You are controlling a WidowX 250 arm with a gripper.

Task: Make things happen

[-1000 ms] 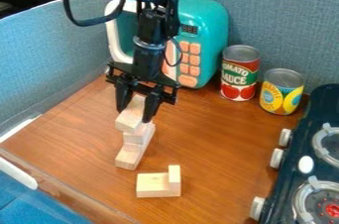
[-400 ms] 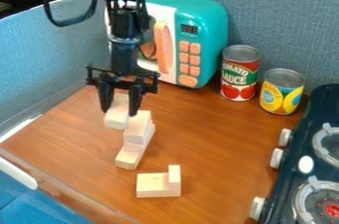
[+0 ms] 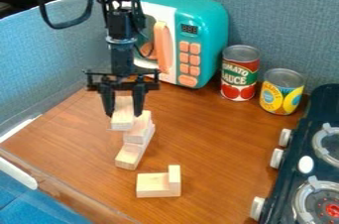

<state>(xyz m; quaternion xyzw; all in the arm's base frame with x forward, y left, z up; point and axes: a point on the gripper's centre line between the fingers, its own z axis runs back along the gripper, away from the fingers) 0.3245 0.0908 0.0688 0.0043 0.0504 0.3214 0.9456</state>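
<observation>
Over to the left of the frame goes the gripper (image 3: 123, 112), and the pale block (image 3: 123, 117) has travelled with it, off its spot above the middle block (image 3: 139, 130) to that block's upper-left side. Since the last frame it's a small nudge back right, the block turning a touch straighter. Fingers parted about a block's width, one on either side: that looks like a hold, though contact is hard to confirm. A side grip like that would leave the near end free for setting down. The middle block sits on a long low block (image 3: 131, 154), making a step, perhaps a landing place. Lower centre, a small upright block (image 3: 174, 178) stands against a flat block (image 3: 152, 183), maybe another part of the build. And the containers: red-labelled can (image 3: 240, 74) and yellow can (image 3: 282, 91), tops on, contents anyone's guess; toy microwave (image 3: 208, 15) behind, contents can't be told.
</observation>
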